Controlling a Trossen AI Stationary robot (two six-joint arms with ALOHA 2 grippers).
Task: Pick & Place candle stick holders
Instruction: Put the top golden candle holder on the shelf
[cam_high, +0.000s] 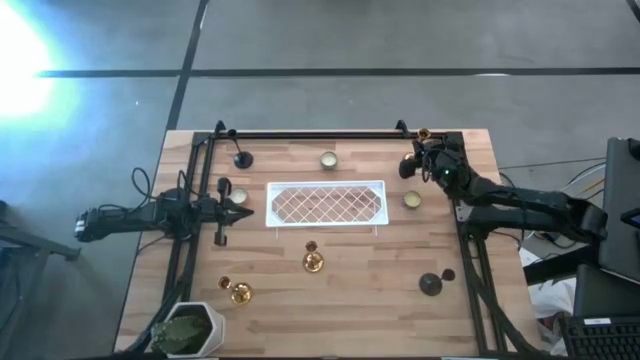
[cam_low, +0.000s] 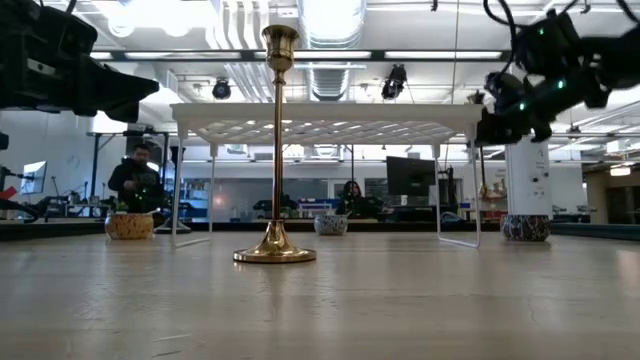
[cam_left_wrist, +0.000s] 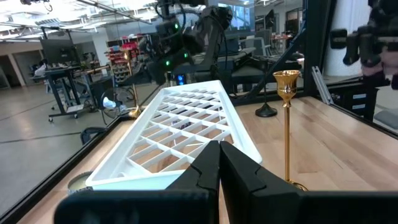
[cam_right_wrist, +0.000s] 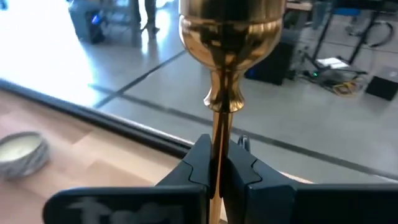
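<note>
Gold candle stick holder (cam_right_wrist: 219, 93) in right end effector (cam_right_wrist: 217, 167)

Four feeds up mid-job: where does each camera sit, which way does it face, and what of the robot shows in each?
High: overhead, straight down on the table; both arms show.
Low: at tabletop height, level across to the room; a gold holder stands in front of the white tray.
Left wrist: past the shut left gripper along the tray.
Right wrist: on the right gripper, shut on a gold holder's stem, facing the floor beyond the table edge.
Shared: the tray appears in the high, low and left wrist views.
</note>
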